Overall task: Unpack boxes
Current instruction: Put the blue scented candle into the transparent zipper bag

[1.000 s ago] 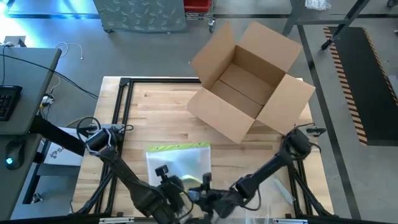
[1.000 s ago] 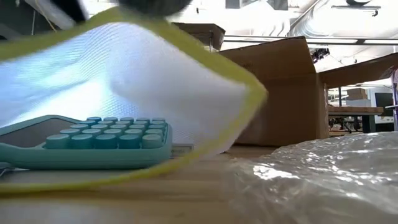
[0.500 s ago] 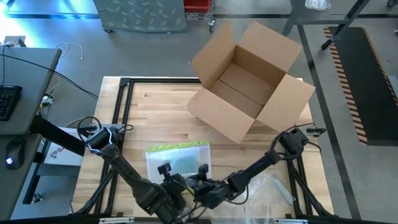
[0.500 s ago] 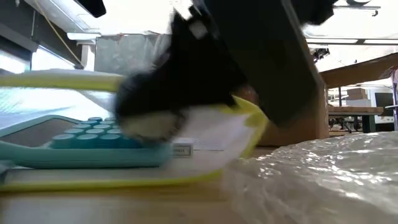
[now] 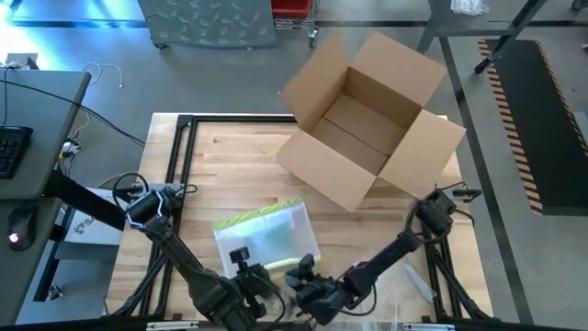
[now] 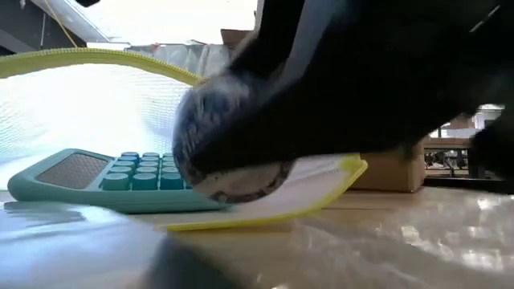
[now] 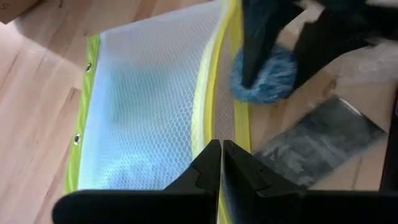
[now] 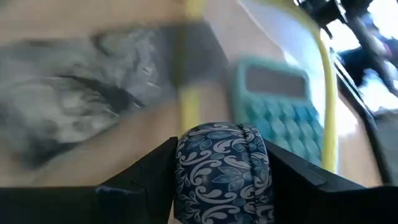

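Note:
The open brown box [image 5: 367,119] stands at the table's far right, with nothing visible inside it. Near the front edge lies a white mesh pouch with yellow edging [image 5: 266,234], and a teal calculator [image 6: 120,172] lies inside it. My left gripper [image 7: 221,149] is shut on nothing, above the pouch's yellow edge. My right gripper [image 8: 221,155] is just right of it, at the pouch's mouth. It holds a round blue thing with a paisley pattern [image 8: 224,171]. My left gripper hovers over the pouch's yellow-bound edge [image 7: 214,132] at the open mouth with nothing between its two fingers, slanting down from the near side. The upper layer [image 6: 96,56] arches up off the table, and the lower layer lies flat on the wood. My right gripper pinches the round blue thing by its two sides [image 8: 186,171] between the two fingers, slanting down from the table's right. The thing [image 6: 233,164] sits low at the pouch's mouth, just over the lower yellow lip [image 6: 321,181]. I cannot tell whether it touches the lip.
Crinkly clear film [image 6: 385,249] lies on the table at the near right, under and beside the right arm. The bare wood between the pouch and the box [image 5: 239,161] is free. A desk with a keyboard [image 5: 14,147] stands off the table's left.
My right gripper has come down toward the table and rolled, bringing the round blue thing to the pouch's mouth. The pouch has turned a little on the table. Its upper layer sagged, then arched up again.

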Robot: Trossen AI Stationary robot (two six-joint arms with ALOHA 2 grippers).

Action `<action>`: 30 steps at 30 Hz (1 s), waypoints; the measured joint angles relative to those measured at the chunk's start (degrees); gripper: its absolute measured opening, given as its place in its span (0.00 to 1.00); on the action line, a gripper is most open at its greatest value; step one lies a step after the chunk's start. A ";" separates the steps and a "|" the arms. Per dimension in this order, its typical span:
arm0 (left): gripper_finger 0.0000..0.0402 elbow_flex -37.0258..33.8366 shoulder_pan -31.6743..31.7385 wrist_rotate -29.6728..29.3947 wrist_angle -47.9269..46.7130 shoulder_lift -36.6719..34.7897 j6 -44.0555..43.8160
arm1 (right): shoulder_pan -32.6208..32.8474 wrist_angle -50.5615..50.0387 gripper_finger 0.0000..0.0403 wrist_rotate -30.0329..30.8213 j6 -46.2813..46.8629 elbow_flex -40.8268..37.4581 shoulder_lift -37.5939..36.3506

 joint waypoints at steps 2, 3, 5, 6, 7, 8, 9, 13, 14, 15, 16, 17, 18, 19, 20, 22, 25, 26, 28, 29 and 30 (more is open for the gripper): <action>0.00 -0.01 0.06 -0.02 0.36 0.00 -0.01 | -0.51 -2.30 0.46 4.29 1.09 -0.11 0.28; 0.00 -0.01 0.07 -0.21 0.66 0.00 -0.03 | -0.76 -2.71 0.45 6.81 1.48 -0.11 0.29; 0.00 -0.01 0.07 -0.55 1.37 0.00 -0.02 | -1.11 -3.43 0.45 13.98 1.51 -0.05 0.25; 0.00 -0.01 0.07 -0.59 1.40 0.00 -0.02 | -1.59 -4.56 0.45 16.36 1.54 0.00 0.17; 0.00 -0.01 0.07 -0.57 1.36 0.00 -0.01 | -2.13 -6.11 0.45 17.16 1.88 0.00 0.16; 0.00 -0.01 0.07 -0.55 1.35 0.02 0.00 | -2.76 -8.05 0.45 16.94 2.76 0.00 0.16; 0.00 -0.01 0.07 -0.57 1.35 0.02 0.00 | -3.53 -10.09 0.45 16.04 4.44 -0.01 0.18; 0.00 -0.01 0.03 -0.52 1.39 0.02 -0.02 | -6.91 -16.99 0.45 13.41 11.45 -0.02 0.16; 0.00 -0.01 0.03 -0.55 1.39 0.02 -0.02 | -7.51 -18.53 0.46 12.80 12.66 -0.02 0.16; 0.00 -0.01 0.03 -0.56 1.39 0.02 -0.02 | -8.05 -20.20 0.47 11.78 14.14 -0.02 0.16; 0.00 -0.01 0.03 -0.55 1.38 0.02 -0.02 | -8.44 -21.63 0.49 10.91 15.70 -0.02 0.16; 0.00 -0.01 0.03 -0.47 1.40 0.02 -0.02 | -8.78 -23.05 0.52 10.39 17.58 -0.02 0.15; 0.00 -0.01 0.00 -0.32 1.41 0.02 -0.02 | -9.06 -24.34 0.55 9.80 18.95 0.02 0.11; 0.00 -0.01 -0.02 -0.31 1.41 0.02 -0.02 | -9.15 -25.47 0.58 9.00 20.26 0.04 0.05; 0.00 -0.01 -0.05 -0.33 1.44 0.02 -0.02 | -9.24 -26.22 0.62 8.48 21.30 0.06 0.02; 0.00 -0.01 -0.23 -0.37 1.46 0.02 -0.02 | -9.32 -26.75 0.69 7.29 21.55 0.07 -0.09; 0.00 -0.01 -0.27 -0.81 1.51 0.02 -0.05 | -9.05 -26.68 0.79 6.10 21.28 0.03 -0.53; 0.00 -0.01 -0.28 -0.81 1.52 0.02 -0.19 | -8.86 -26.73 0.82 5.81 21.48 0.02 -0.86; 0.00 -0.01 -0.28 -0.81 1.55 0.02 -0.43 | -8.13 -26.82 0.84 4.93 21.45 0.00 -1.68; 0.00 -0.01 -0.28 -0.81 1.59 0.02 -0.44 | -7.68 -26.88 0.85 4.08 21.46 -0.02 -2.09; 0.00 -0.01 -0.28 -0.83 1.59 0.02 -0.44 | -7.20 -26.92 0.84 3.39 21.40 -0.02 -2.66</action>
